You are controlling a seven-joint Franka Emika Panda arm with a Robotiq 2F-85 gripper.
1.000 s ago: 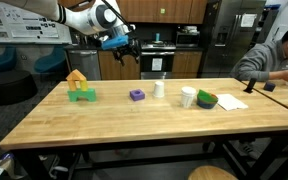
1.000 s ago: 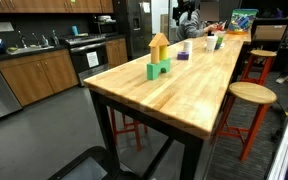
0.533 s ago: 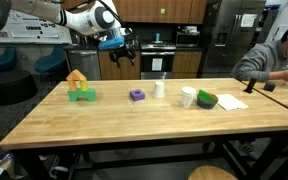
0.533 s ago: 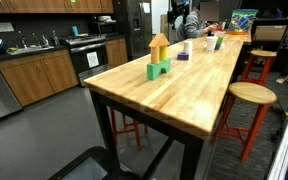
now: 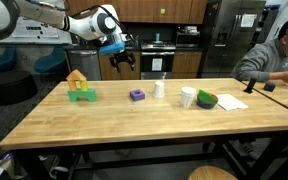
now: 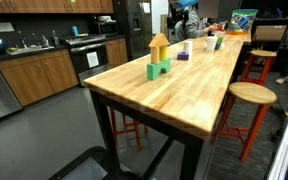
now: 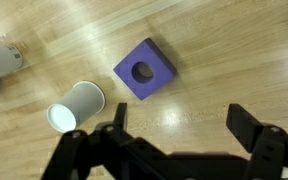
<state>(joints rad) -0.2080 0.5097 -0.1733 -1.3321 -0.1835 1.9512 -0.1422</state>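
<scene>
black hand (image 7: 178, 128) wide open over block (image 7: 145, 69)

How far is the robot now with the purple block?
Done: the gripper hangs above the purple block. In hand: nothing; jaws open, well above the table. Left: the block lies untouched beside the white cup; lowering and gripping are not yet done.

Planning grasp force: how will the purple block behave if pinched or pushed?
Purple block looks rigid with flat sides, so it probably won't deform or roll. It sits flat, so a push likely slides it on the smooth wooden table rather than tipping.
</scene>
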